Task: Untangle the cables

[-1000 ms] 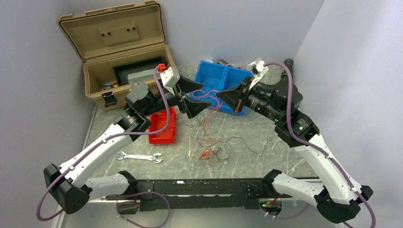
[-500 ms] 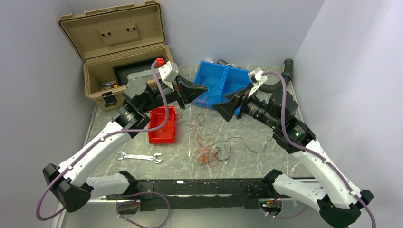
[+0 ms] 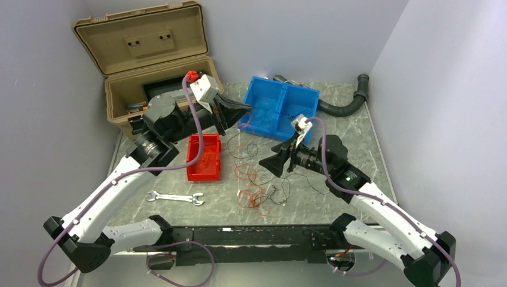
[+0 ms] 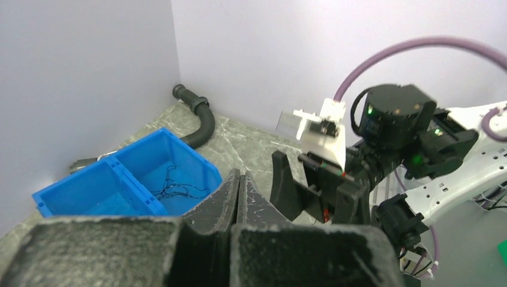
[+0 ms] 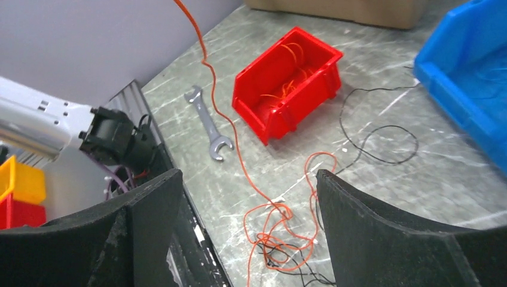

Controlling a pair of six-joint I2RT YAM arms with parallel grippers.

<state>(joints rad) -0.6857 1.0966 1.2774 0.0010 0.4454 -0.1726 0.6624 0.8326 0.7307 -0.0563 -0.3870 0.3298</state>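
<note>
Grey-veined marble underneath: logged the table (image 3: 347, 134). Found a tan toolbox (image 3: 149, 60) at back left, lid up. Noted a blue two-compartment bin (image 3: 281, 107) at back centre, black strands in one compartment; a red bin (image 3: 203, 156) nearer, orange strands inside. Saw left gripper (image 4: 238, 179) pressed together, up beside the blue bin, pinching an orange cable (image 5: 205, 60) drawn taut off the table. Saw right gripper (image 5: 246, 176) spread wide, holding nothing, high over the cables (image 3: 254, 194): orange and black tangle on the marble, right of a wrench (image 3: 175, 198).
</note>
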